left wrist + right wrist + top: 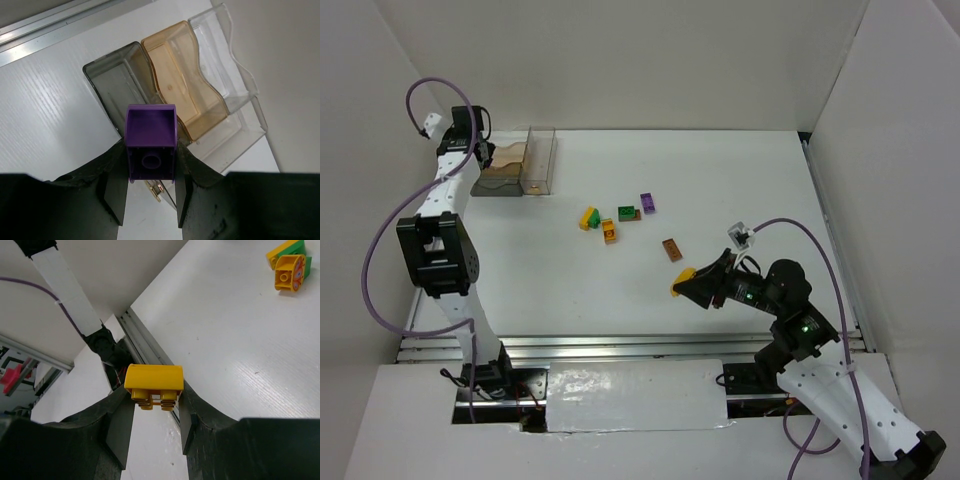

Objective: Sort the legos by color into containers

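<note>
- The left end effector hangs over the far left corner of the worktop. Its fingers are closed narrow on a purple brick, pinched by two opposite sides with the hollow underside facing the wrist camera.
- Below it stand the containers, joined side by side: a grey bin, a tan bin and a clear bin with wavy walls. In the wrist view the purple brick sits over the near ends of the grey and tan bins.
- Loose legos lie mid-worktop. A yellow piece and an orange-yellow piece are just beside each other, then come a green piece and a purple piece. A brown piece lies apart, nearer the right arm.
- The right end effector is raised well above the near right part of the worktop. Its fingers are closed narrow on a yellow brick, studs toward the wrist camera.
</note>
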`<action>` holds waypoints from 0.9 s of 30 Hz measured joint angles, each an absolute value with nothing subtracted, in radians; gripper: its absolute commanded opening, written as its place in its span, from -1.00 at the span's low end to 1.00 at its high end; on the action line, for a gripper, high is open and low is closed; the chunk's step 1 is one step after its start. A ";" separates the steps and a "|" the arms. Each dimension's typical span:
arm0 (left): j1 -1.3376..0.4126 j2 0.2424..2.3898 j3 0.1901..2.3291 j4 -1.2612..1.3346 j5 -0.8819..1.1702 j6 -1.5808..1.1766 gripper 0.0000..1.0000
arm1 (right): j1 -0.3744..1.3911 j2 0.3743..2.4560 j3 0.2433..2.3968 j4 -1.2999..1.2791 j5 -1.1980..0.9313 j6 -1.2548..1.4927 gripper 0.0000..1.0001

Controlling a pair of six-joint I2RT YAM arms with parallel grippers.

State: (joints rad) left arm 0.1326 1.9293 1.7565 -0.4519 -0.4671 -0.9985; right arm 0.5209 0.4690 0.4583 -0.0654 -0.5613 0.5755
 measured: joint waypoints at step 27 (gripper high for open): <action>0.161 2.163 1.808 -0.320 -0.376 -1.086 -0.13 | 0.526 0.432 0.450 -0.152 -0.606 0.548 -1.00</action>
